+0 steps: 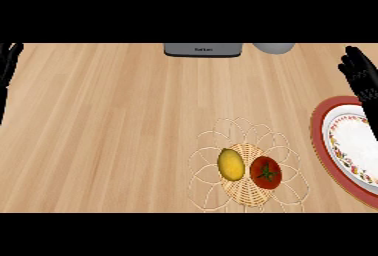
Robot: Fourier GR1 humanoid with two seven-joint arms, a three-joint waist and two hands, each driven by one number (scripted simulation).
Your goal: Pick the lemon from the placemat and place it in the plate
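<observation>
Head view showed the black right hand [360,75] at the right edge, fingers straight and spread, holding nothing, above the round red-rimmed floral plate [322,131]. Well apart, lower left of those fingers, the oval yellow lemon [230,164] lay on the woven wicker placemat [214,192], beside a red tomato [266,172]. The black left hand [9,62] rested open at the left edge.

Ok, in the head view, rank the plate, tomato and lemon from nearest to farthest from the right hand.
From the right hand, open at the right edge:
1. Plate, directly below it, right edge.
2. Tomato, right half of the placemat.
3. Lemon, just left of the tomato.
</observation>
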